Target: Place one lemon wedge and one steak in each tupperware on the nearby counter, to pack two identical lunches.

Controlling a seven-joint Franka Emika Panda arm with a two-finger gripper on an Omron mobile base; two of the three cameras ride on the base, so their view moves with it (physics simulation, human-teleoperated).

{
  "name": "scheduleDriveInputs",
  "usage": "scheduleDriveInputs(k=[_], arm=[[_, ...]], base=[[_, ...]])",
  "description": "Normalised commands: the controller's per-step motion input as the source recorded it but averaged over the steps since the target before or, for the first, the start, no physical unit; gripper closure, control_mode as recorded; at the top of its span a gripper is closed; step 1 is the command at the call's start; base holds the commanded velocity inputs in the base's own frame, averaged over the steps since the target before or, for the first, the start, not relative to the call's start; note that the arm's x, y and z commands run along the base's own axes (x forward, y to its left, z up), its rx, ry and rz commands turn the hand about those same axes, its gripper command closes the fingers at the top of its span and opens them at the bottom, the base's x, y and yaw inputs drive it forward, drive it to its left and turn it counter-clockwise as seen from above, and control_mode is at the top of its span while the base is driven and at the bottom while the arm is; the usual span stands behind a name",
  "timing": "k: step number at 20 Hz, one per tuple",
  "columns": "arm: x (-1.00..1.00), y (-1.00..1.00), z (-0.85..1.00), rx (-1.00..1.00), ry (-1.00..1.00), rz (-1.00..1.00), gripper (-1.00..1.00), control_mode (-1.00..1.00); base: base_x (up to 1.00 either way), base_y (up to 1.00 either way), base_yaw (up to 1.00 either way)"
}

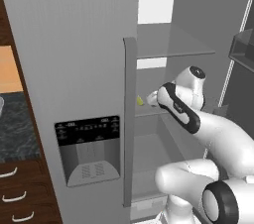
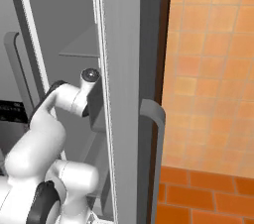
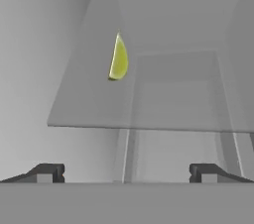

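Observation:
A yellow-green lemon wedge [image 3: 118, 59] rests on a clear fridge shelf [image 3: 163, 104] ahead of my gripper [image 3: 126, 173] and a little to the left. The jaws stand open, with nothing between the two dark fingertips [image 3: 47, 172]. From the left base view, the lemon wedge [image 1: 140, 100] lies on the middle shelf just left of my hand [image 1: 153, 98], which reaches into the open fridge. A piece of the marbled counter [image 1: 15, 124] shows at the far left over dark wood drawers [image 1: 15, 196]. The steak and the tupperware are out of view.
The shut left fridge door carries a dispenser panel [image 1: 88, 148] and a tall handle [image 1: 129, 119] close to my arm. Door bins [image 1: 243, 49] hang on the open right door. An orange tiled wall [image 2: 213, 69] stands to the right of the fridge.

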Motion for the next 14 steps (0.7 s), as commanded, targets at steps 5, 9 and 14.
scheduleDriveInputs(k=[5,9,14], arm=[[0.54,0.04,-0.15,0.01,0.0,0.0,-1.0,-1.0],[0.43,0.25,-0.44,0.0,0.0,0.0,-1.0,-1.0],[0.44,0.44,-0.34,0.0,0.0,0.0,-1.0,-1.0]], base=[[0.0,0.0,0.0],[0.0,0.0,0.0],[0.0,0.0,0.0]])
